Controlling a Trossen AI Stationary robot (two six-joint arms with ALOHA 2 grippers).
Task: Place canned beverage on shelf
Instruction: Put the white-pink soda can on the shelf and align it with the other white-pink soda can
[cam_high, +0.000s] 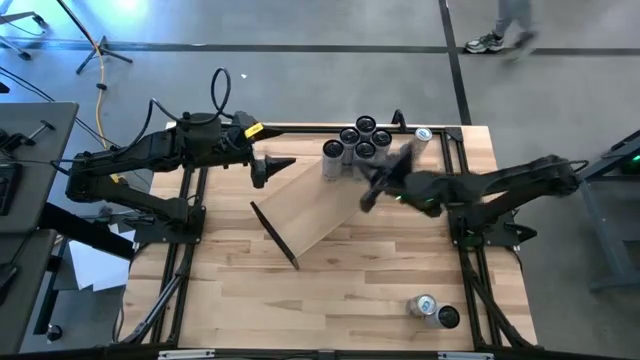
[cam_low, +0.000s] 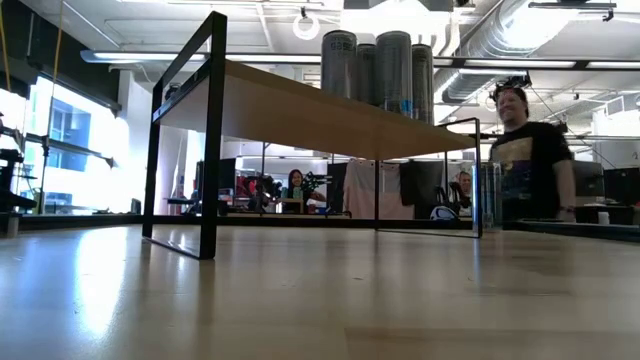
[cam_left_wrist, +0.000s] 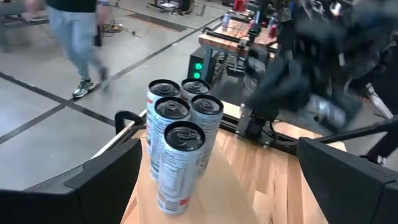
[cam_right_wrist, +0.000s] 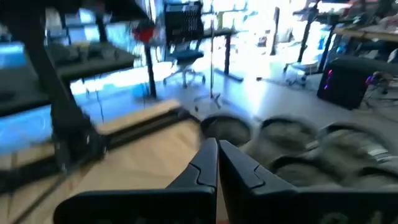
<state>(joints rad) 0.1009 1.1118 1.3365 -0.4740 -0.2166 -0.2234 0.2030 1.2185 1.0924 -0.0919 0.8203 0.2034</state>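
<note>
Shelf (cam_high: 315, 205) lying diagonally mid-worktop, five cans (cam_high: 358, 142) standing at its far end. Left gripper (cam_high: 268, 168) hovering beside the shelf's far-left side, jaws wide, empty. Right gripper (cam_high: 385, 172) hovering beside the cans, jaws closed, empty.

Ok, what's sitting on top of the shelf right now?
A tight cluster of tall cans stands at one end of the shelf. The right gripper covers part of that end, so nearby board is hidden.
</note>
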